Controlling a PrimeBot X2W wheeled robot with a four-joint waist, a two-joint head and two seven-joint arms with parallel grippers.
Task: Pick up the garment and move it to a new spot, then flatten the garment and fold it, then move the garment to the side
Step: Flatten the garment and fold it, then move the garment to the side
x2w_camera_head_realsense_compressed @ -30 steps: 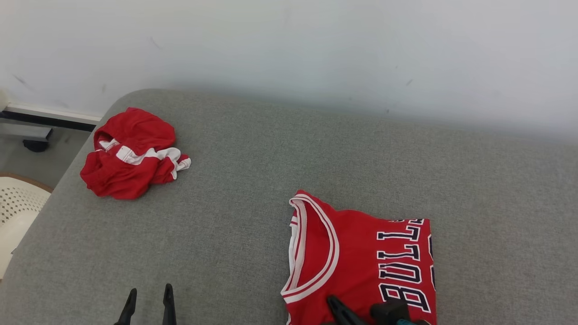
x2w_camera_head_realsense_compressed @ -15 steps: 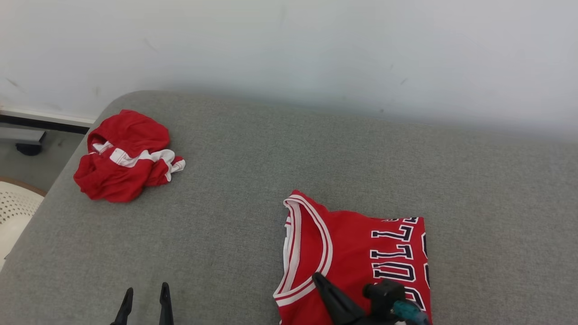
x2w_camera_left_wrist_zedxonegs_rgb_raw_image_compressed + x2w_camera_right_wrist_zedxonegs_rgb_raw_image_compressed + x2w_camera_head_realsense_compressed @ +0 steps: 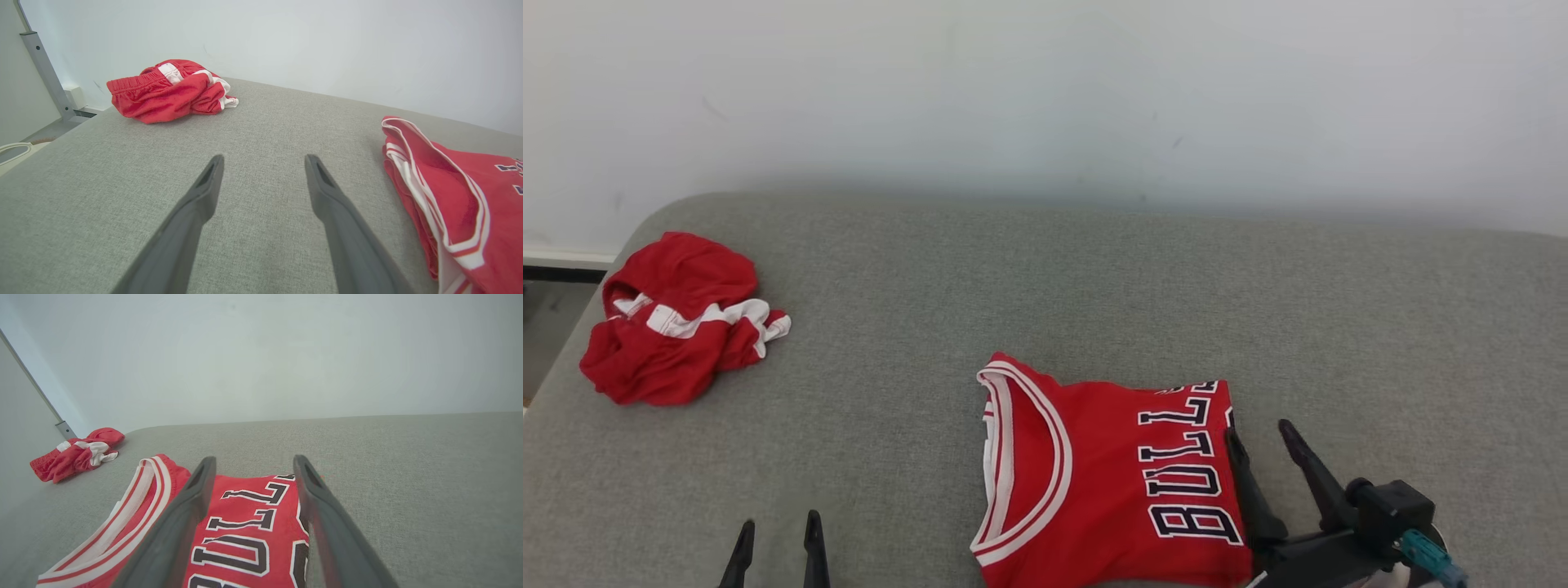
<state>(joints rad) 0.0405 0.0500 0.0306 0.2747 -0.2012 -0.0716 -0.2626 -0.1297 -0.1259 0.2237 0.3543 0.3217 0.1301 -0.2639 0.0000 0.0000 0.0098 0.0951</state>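
Crumpled red shorts (image 3: 674, 322) lie far left on the grey fabric surface (image 3: 1045, 278). The left end effector (image 3: 778, 523) hovers with its fingers apart, empty. The folded red jersey (image 3: 1094, 482) lies centre; at its right edge the right end effector (image 3: 1259, 429) is spread, gripping nothing.

jersey (image 3: 1086, 482): on cushion (image 3: 1176, 286), centre-right | shorts (image 3: 670, 327): far left, well apart | wall (image 3: 1045, 98): behind cushion

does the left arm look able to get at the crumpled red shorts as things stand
Probably yes. The left gripper is open, and bare grey cushion lies between it and the red shorts; the folded jersey sits off to its right.
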